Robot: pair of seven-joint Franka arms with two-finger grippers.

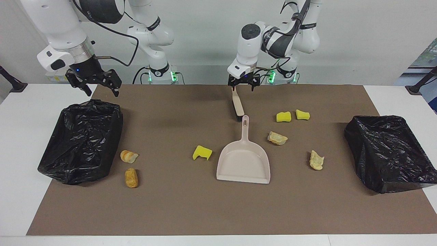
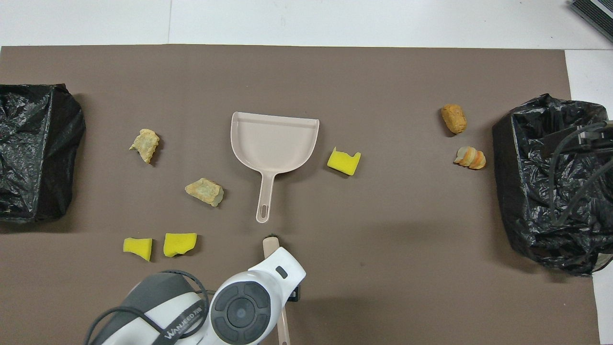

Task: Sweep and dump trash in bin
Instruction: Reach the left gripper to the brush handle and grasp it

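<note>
On the brown mat covering the white surface, the trash lies scattered around a beige dustpan at the middle. A notched yellow sponge chunk sits beside the pan toward the right arm's end. Two more yellow sponge pieces lie side by side toward the left arm's end, nearer the robots than a pale bread-like lump and a second lump. A striped roll and an orange-brown lump rest just beside the black-lined bin at the right arm's end; another black-lined bin stands at the left arm's end. The beige brush lies in line with the dustpan's handle, nearer the robots. The left tool is low over the brush's handle end, fingers spread and released, nothing gripped. The right tool waits above the middle of its bin, fingers likewise apart and holding nothing.
</note>
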